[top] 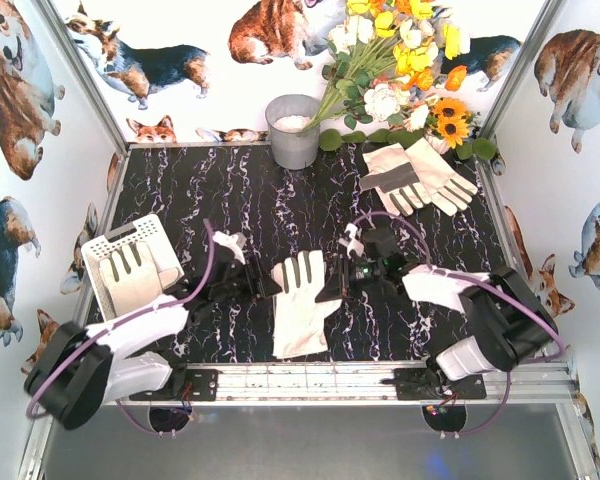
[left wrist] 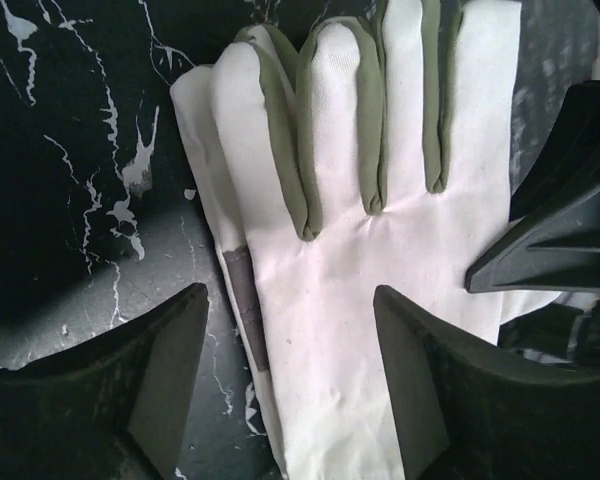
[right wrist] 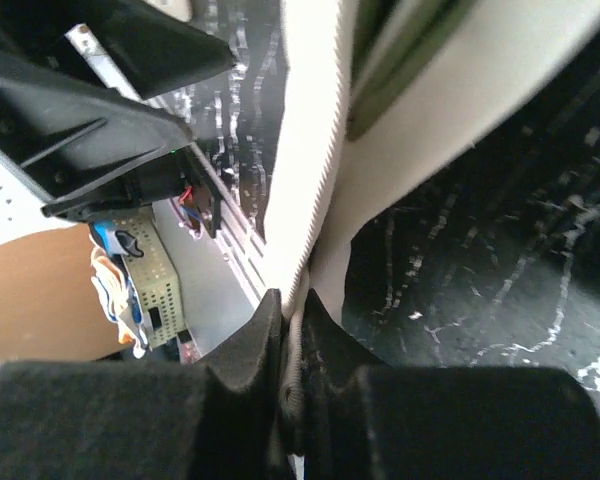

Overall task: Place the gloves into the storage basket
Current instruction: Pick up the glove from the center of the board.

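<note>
A cream-white glove (top: 300,305) lies on the black marbled table between the two arms. My left gripper (top: 272,285) is open, and its fingers (left wrist: 170,380) straddle the glove's left side (left wrist: 360,200). My right gripper (top: 332,292) is shut on the glove's right edge (right wrist: 310,150), its jaws (right wrist: 292,320) pinching the fabric hem and lifting that edge. The white storage basket (top: 98,252) stands at the left with one glove (top: 130,275) in it. Two more gloves (top: 417,176) lie at the back right.
A grey metal bucket (top: 293,130) stands at the back centre. A bunch of flowers (top: 400,70) lies beside it. Corgi-print walls close in the table. A metal rail (top: 310,378) runs along the near edge. The right gripper's black body shows in the left wrist view (left wrist: 560,230).
</note>
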Controlling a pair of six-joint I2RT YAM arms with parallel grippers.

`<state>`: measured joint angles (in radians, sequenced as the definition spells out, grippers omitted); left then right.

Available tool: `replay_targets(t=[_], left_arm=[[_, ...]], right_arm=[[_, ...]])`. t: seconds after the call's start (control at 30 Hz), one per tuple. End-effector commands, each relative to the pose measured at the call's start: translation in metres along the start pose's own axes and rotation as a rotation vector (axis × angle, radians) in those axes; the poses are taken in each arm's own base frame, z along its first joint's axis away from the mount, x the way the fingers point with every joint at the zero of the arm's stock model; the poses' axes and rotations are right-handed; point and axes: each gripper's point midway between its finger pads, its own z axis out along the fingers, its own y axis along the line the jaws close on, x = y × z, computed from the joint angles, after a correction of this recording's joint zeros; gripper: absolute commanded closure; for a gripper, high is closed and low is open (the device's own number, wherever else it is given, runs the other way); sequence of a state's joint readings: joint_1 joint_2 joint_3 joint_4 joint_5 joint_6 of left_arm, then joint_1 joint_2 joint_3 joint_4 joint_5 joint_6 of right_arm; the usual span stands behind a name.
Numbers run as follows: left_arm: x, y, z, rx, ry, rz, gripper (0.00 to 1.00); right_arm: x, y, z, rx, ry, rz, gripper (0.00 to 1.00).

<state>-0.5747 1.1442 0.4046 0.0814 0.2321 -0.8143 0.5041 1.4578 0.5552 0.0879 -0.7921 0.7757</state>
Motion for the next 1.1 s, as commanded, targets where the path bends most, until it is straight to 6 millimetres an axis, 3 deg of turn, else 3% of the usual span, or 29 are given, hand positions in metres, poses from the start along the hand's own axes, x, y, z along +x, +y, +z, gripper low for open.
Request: replay_targets(t=[0.0, 0.13, 0.27, 0.43, 0.7, 0.83, 0.97, 1.07], left_arm=[[-0.005, -0.007, -0.013, 0.095, -0.033, -0.008, 0.32], [-0.013, -0.03, -0.025, 0.248, -0.075, -0.014, 0.14], [-0.02, -0.05, -0.037, 0.369, -0.117, -0.02, 0.05], [-0.027, -0.07, -0.05, 0.487, -0.161, -0.029, 0.0], [-0.037, -0.128, -0.088, 0.783, -0.168, 0.033, 0.0], [-0.035, -0.152, -0.104, 0.9, -0.131, 0.05, 0.0], [-0.04, -0.162, -0.115, 0.948, -0.145, 0.049, 0.0], [-0.044, -0.162, -0.115, 0.926, -0.177, 0.052, 0.12]], right_arm=[[-0.011, 0.05, -0.018, -0.119, 0.0, -0.243, 1.0], [-0.007, 0.082, -0.035, -0.217, 0.021, -0.361, 1.0], [-0.006, 0.112, -0.051, -0.283, 0.019, -0.457, 1.0], [-0.006, 0.151, -0.074, -0.368, 0.001, -0.542, 1.0], [-0.003, 0.208, -0.108, -0.513, -0.078, -0.645, 1.0], [-0.009, 0.214, -0.109, -0.526, -0.104, -0.643, 1.0], [-0.017, 0.205, -0.101, -0.483, -0.124, -0.625, 1.0], [-0.027, 0.186, -0.092, -0.369, -0.145, -0.591, 1.0]])
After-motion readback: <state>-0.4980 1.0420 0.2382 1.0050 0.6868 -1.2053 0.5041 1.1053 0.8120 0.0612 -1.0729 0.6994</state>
